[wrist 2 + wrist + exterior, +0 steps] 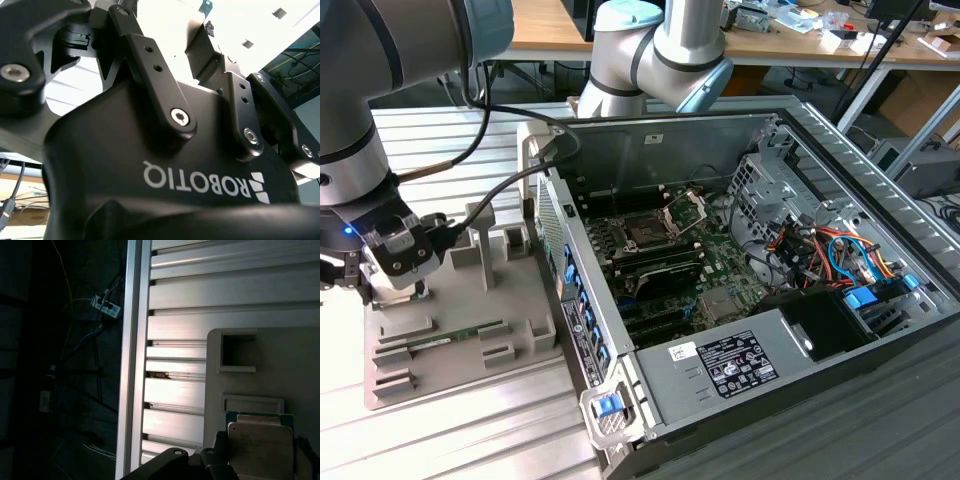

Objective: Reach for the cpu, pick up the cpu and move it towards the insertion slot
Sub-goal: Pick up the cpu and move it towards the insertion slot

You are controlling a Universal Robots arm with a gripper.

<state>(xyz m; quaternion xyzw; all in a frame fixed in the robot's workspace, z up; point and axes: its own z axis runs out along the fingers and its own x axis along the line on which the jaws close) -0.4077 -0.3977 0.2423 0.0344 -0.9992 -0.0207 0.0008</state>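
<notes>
The cpu [260, 442] is a flat square chip with a pale silvery face and a thin green rim. It lies in a recess of the grey fixture tray [280, 365] in the first wrist view. My gripper [261, 457] straddles it, with a dark finger [220, 452] against one edge and the other finger against the opposite edge, shut on the chip. In the exterior view the gripper [408, 288] is low over the tray [470, 300] at the exterior view's left. The insertion slot [646, 233] is a dark square socket with its silver bracket raised, inside the open computer case.
A thin green memory stick [455, 337] lies in the tray beside upright grey posts [485, 240]. The case's side wall [570, 290] stands between the tray and the motherboard. Cables [825, 250] and a drive cage fill the case's far side. Ribbed aluminium tabletop [220, 295] surrounds the tray.
</notes>
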